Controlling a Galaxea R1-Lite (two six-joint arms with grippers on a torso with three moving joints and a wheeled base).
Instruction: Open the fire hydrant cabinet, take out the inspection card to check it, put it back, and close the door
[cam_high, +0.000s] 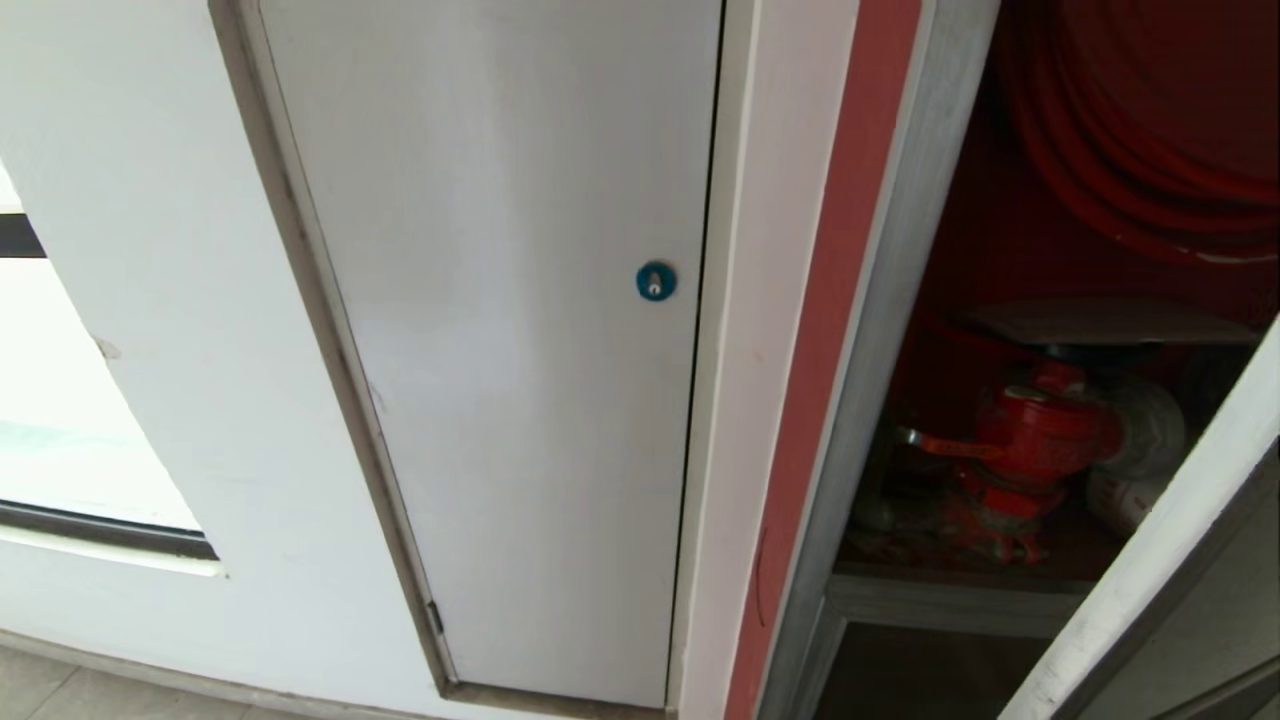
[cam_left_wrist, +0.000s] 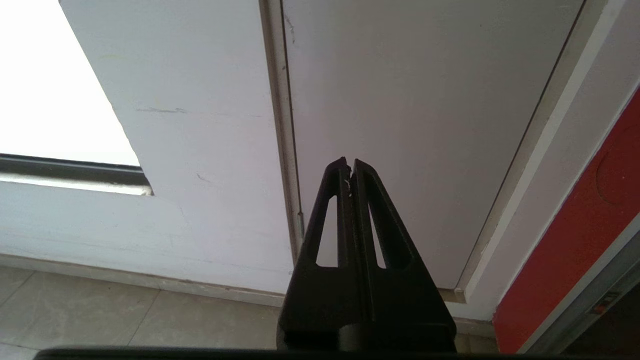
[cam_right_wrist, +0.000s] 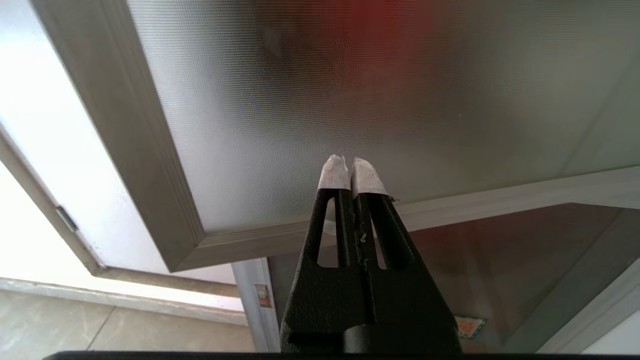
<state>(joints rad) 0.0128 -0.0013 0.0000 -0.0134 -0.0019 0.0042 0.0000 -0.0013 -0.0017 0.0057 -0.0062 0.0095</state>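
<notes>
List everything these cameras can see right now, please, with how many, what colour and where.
fire hydrant cabinet: one, aluminium frame, red lining, right of the head view, standing open
door: one, grey-framed textured glass, swung open, filling the right wrist view
coiled hose: one, red, upper part of the cabinet
hydrant valve: one, red, lower part of the cabinet
rolled hose: one, white, right beside the valve
white panel: one, shut, left of the cabinet
round lock: one, blue, on the panel's right edge
window: one, bright, far left
floor tiles: grey, below the wall
left gripper: one, black, shut, facing the white panel
right gripper: one, black, white-taped tips, shut, facing the door
</notes>
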